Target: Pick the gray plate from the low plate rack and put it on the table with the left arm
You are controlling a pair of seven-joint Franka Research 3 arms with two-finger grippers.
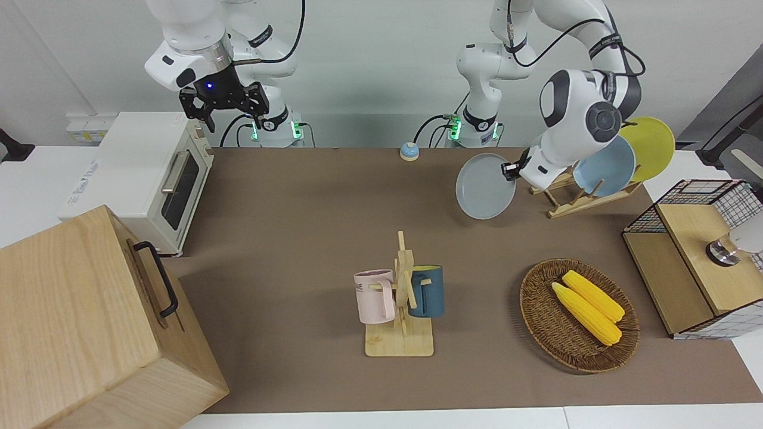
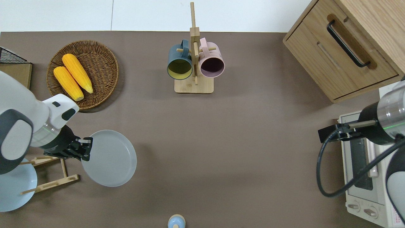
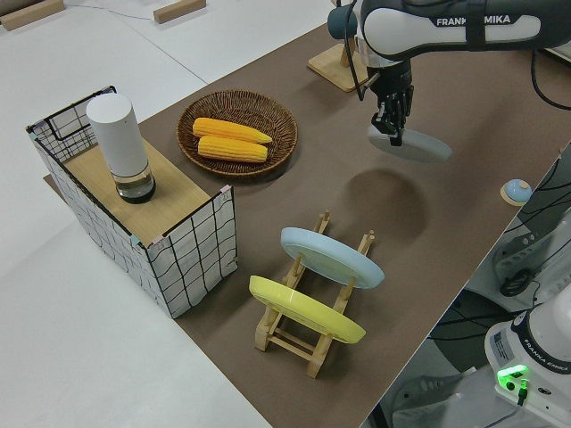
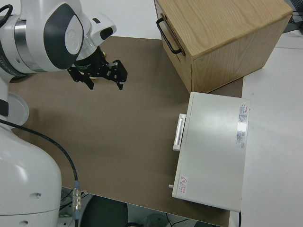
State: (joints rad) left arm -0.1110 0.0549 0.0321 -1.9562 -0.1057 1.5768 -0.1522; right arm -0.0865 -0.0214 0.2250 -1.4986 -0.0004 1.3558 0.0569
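Front view: left gripper (image 1: pixel 508 169), upper right of frame, pinching the rim of the gray plate (image 1: pixel 484 186). Plate tilted, raised off the table (image 1: pixel 298 208), clear of the low plate rack (image 1: pixel 575 196). Rack holds a light-blue plate (image 1: pixel 608 167) and a yellow plate (image 1: pixel 653 146). Right arm parked, upper left; right gripper (image 1: pixel 223 107) with fingers spread.

Overhead view: gray plate (image 2: pixel 109 157), lower left of frame, over bare mat just beside the rack (image 2: pixel 50 172); left gripper (image 2: pixel 84 148) clamped on its edge. Basket with two corn cobs (image 2: pixel 83 74), upper left. Mug stand (image 2: pixel 194 63), top centre.

Left side view: gray plate (image 3: pixel 410 144), upper right, airborne, its shadow on the mat below. Rack (image 3: pixel 312 330), lower centre.

Right side view: right gripper (image 4: pixel 97 75), upper left, fingers apart.
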